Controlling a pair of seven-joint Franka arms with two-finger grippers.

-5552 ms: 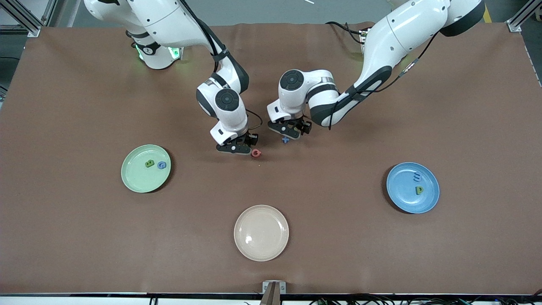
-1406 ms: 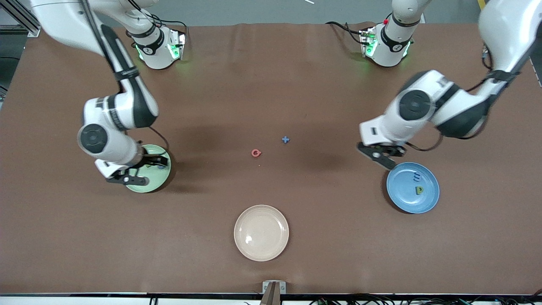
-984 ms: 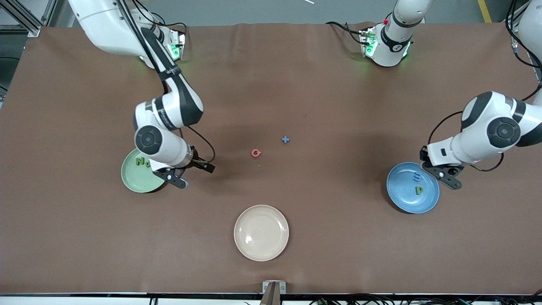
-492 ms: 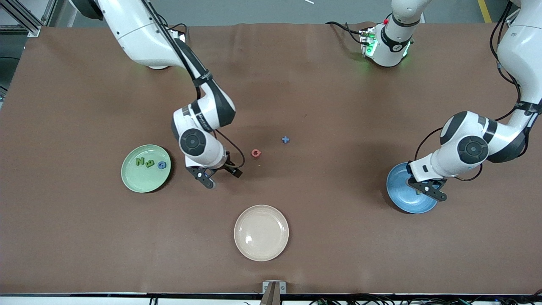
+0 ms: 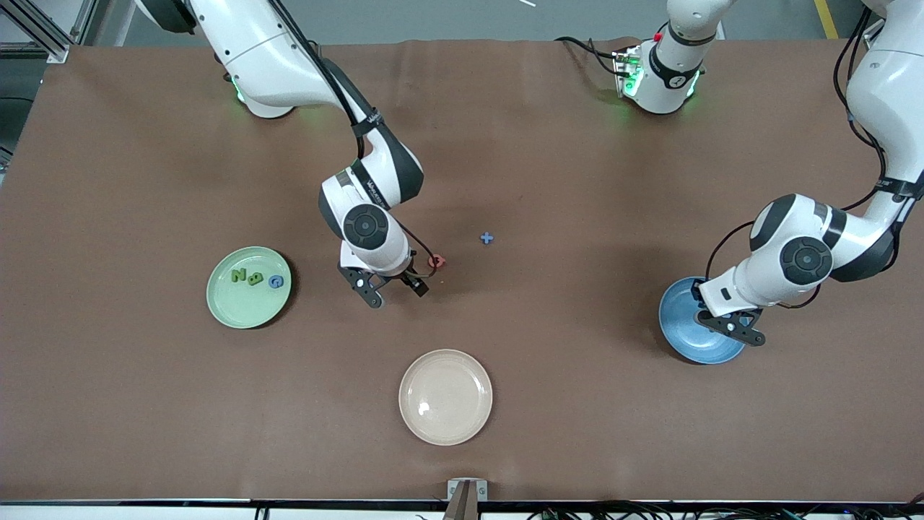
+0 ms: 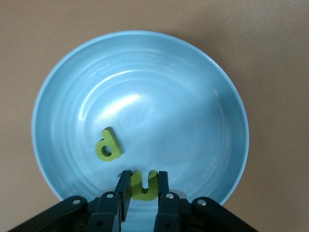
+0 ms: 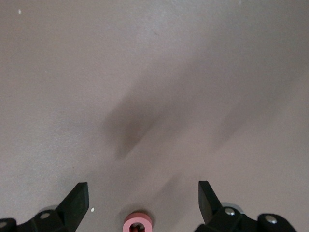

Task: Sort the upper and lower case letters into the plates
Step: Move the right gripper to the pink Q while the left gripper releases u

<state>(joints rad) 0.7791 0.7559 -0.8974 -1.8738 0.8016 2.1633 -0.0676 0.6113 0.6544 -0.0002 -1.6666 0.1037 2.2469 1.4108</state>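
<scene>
My left gripper [image 5: 730,326] hangs over the blue plate [image 5: 686,347], shut on a green lower case letter n [image 6: 143,184]. A green p [image 6: 108,144] lies in that plate [image 6: 193,111]. My right gripper [image 5: 393,287] is open just above the table, beside the pink letter [image 5: 436,262]. In the right wrist view the pink letter [image 7: 138,225] lies between the spread fingers [image 7: 76,200]. A small blue x [image 5: 487,237] lies a little farther from the camera. The mint green plate [image 5: 231,307] holds a green N [image 5: 238,275], another green letter [image 5: 255,280] and a blue G [image 5: 276,282].
A cream-beige plate [image 5: 445,396] stands near the table's front edge, midway between the two coloured plates. The brown table cover [image 5: 563,404] lies bare around it.
The right arm has swung from the mint plate, where a green N now lies, to the pink letter. The left gripper has moved over the blue plate with its green letter.
</scene>
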